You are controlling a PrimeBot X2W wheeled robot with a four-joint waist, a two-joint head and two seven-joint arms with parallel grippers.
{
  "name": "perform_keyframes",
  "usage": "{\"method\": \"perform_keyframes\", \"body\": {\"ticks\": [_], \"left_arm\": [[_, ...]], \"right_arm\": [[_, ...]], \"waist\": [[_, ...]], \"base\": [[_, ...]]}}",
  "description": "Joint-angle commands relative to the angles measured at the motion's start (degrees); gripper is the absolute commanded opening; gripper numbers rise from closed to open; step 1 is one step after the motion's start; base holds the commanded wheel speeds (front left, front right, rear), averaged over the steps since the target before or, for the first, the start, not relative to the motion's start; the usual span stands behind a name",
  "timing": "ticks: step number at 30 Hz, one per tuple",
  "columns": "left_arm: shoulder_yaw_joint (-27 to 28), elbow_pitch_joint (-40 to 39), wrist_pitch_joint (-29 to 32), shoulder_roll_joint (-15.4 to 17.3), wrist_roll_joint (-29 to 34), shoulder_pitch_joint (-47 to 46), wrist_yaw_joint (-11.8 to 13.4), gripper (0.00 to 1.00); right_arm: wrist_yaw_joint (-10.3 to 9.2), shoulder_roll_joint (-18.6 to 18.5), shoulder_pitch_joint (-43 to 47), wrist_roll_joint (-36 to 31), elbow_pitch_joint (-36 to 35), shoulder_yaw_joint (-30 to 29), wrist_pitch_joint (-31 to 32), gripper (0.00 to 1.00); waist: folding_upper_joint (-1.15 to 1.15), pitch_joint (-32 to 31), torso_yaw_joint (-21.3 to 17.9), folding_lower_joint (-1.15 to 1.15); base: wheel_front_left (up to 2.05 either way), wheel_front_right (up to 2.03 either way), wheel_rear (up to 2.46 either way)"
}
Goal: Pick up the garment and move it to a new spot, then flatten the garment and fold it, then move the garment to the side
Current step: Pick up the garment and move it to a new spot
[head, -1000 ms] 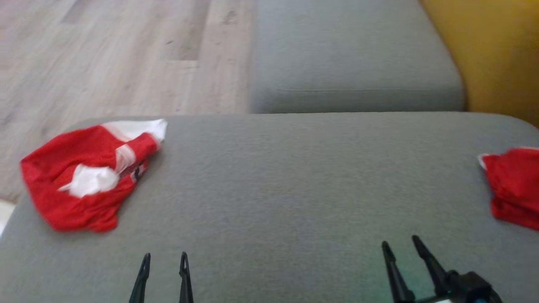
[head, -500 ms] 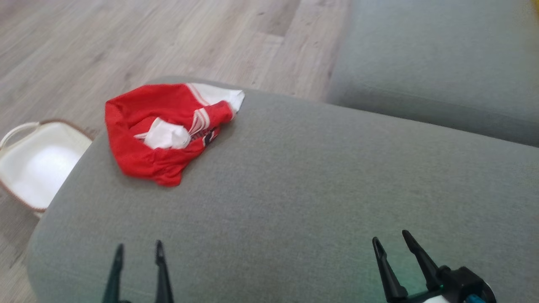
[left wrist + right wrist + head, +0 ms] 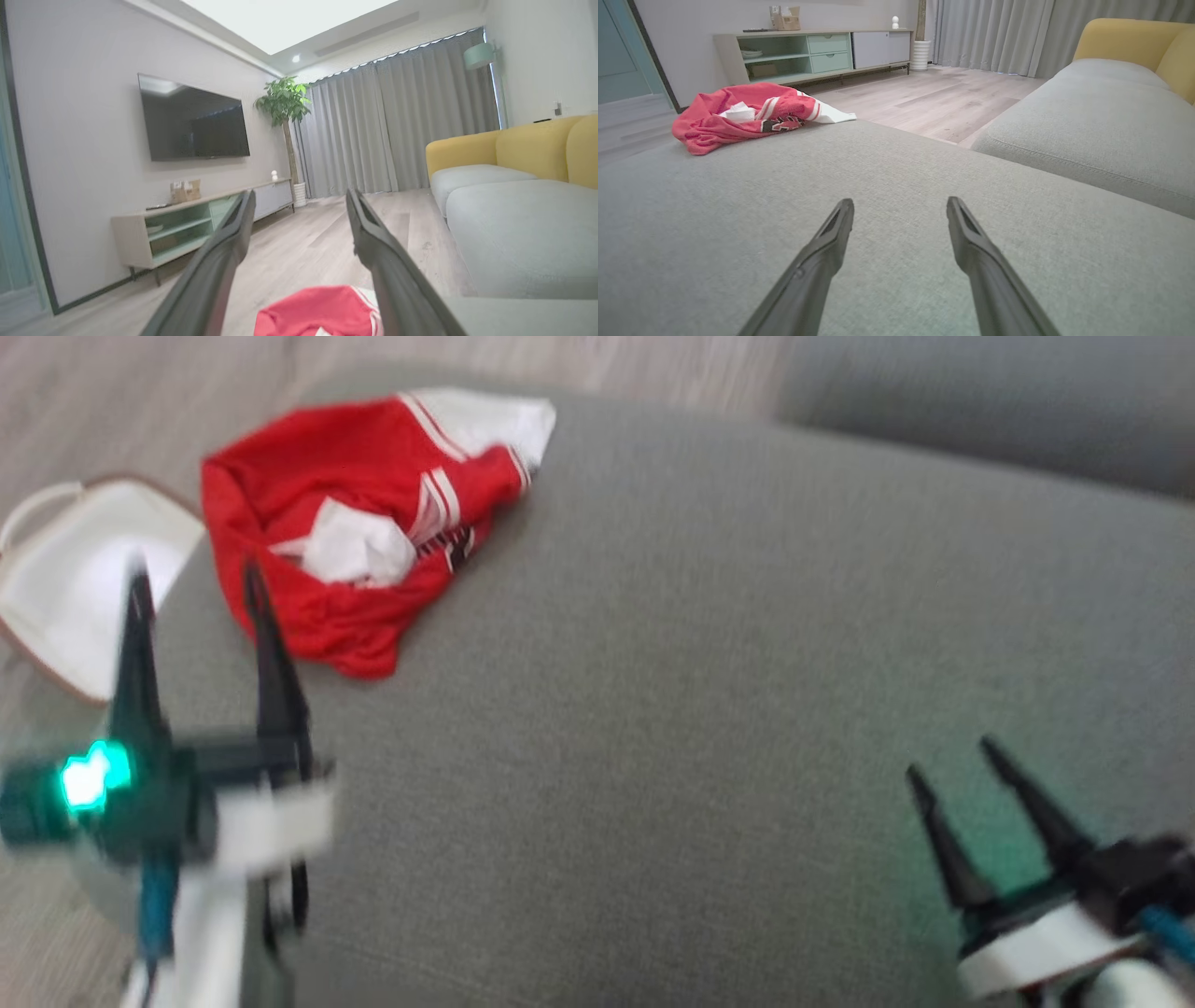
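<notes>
Left gripper (image 3: pixel 196 581): released, fingers spread wide, nothing between them. It hovers above the near-left edge of the grey sofa cushion (image 3: pixel 709 663), tips aimed at the garment.

Right gripper (image 3: pixel 950 758): likewise spread and empty, low over the cushion's near-right part, well apart from the garment.

Garment (image 3: pixel 355 495): red with white stripes and a white panel, crumpled in a heap at the cushion's far-left corner. One white corner lies close to the edge.

White basket (image 3: pixel 65 569): on the floor, just beside that corner.

Step in hand, as judged: the first pick-up.

Handling advice:
- Lower the left gripper onto a raised ridge of the heap rather than a flat hem.
- Close on one fold only.
- Lift clear before carrying toward the cushion's bare middle.
- Keep the cloth from sliding off the basket side.
</notes>
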Motion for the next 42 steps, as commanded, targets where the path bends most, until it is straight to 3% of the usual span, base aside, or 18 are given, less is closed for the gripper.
{"method": "perform_keyframes", "body": {"ticks": [1,5,13,19,24,25,26,27,33,42], "left_arm": [[1.27,-0.39,-0.27,1.29,0.41,-5.3,-0.46,1.0],[-0.32,7.35,-0.27,1.1,-0.36,-17.56,-2.76,1.0],[-2.51,30.88,3.97,-0.79,-3.03,-39.64,-6.31,1.0],[-0.88,50.65,12.85,-0.6,-4.47,-48.27,-4.05,1.0],[0.65,62.38,18.71,-0.78,-6.1,-50.24,-1.47,1.0],[1.01,63.67,18.67,-0.88,-6.69,-50.43,-1.59,0.96],[1.27,64.4,17.67,-0.86,-7.07,-50.68,-1.65,0.22],[1.14,64.97,16.43,-0.63,-7.04,-50.96,-1.89,0.0],[1.18,64.68,8.09,0.54,-7.66,-53.83,-3.77,0.0],[-1.56,59.71,2.93,5.73,-5.97,-58.91,-8.89,0.0]], "right_arm": [[0.25,-2.69,-2.11,0.18,-2.45,0.55,-0.62,1.0],[0.25,-7.53,-4.35,0.55,-4.65,-0.26,-0.62,1.0],[0.25,-14.77,-5.69,1.26,-10.13,-2.39,-0.62,1.0],[0.25,-17.7,-5.71,1.61,-14.23,-3.52,-0.62,1.0],[0.25,-18.76,-6.14,1.77,-16.05,-3.9,-0.62,1.0],[0.25,-18.8,-6.26,1.8,-16.18,-3.97,-0.62,1.0],[0.25,-18.82,-6.38,1.82,-16.25,-4.02,-0.62,1.0],[0.25,-18.82,-6.52,1.83,-16.24,-4.07,-0.62,1.0],[0.25,-17.33,-7.2,1.78,-15.35,-3.68,-0.62,1.0],[0.25,-7.95,-9.73,1.6,-11.38,1.68,-0.62,1.0]], "waist": [[0.0,7.25,-1.14,-0.02],[0.0,12.69,-2.13,-0.02],[0.0,20.84,-4.02,-0.02],[0.0,24.68,-5.32,-0.02],[0.0,26.01,-5.88,-0.02],[0.0,26.11,-5.96,-0.02],[0.0,26.17,-6.02,-0.02],[0.0,26.17,-6.06,-0.02],[0.0,23.73,-6.17,-0.02],[0.0,10.71,-12.01,-0.02]], "base": [[0.0,0.0,0.0],[0.0,0.0,0.0],[0.0,0.0,0.0],[0.0,0.0,0.0],[0.0,0.0,0.0],[0.0,0.0,0.0],[0.0,0.0,0.0],[0.0,0.0,0.0],[0.0,0.0,0.0],[0.0,0.0,0.0]]}}
